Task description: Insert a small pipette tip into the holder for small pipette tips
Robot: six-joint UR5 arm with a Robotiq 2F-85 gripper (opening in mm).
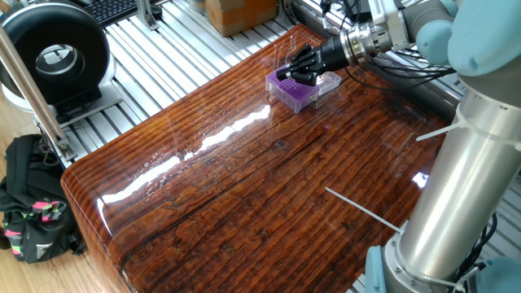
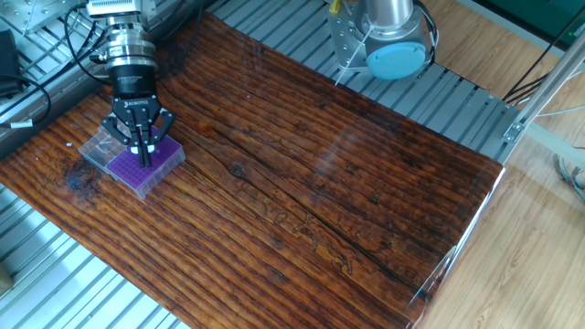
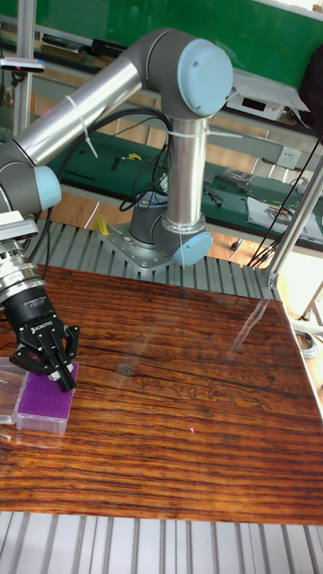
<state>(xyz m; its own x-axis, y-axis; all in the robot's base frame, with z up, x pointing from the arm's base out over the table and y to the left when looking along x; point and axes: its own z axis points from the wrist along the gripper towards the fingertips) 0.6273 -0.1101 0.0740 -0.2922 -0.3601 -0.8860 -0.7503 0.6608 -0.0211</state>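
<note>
The holder for small pipette tips (image 2: 154, 171) is a purple rack in a clear plastic box (image 2: 95, 146) at the far left of the wooden table. It also shows in the one fixed view (image 1: 298, 94) and the tall fixed view (image 3: 40, 410). My gripper (image 2: 143, 159) slants in over the rack, its black fingers pinched shut, with their ends at or just above the purple top. The gripper (image 1: 286, 75) reaches the rack from the right in the one fixed view, and from above in the tall fixed view (image 3: 65, 384). The small pipette tip is too small to make out; it is hidden at the fingers.
The wooden table (image 2: 302, 183) is glossy with strong glare. Ribbed metal decking (image 1: 171, 49) surrounds it. A black round device (image 1: 53, 57) and a black bag (image 1: 32, 207) lie off the table's left side. The arm's base (image 2: 384, 37) stands behind the far edge.
</note>
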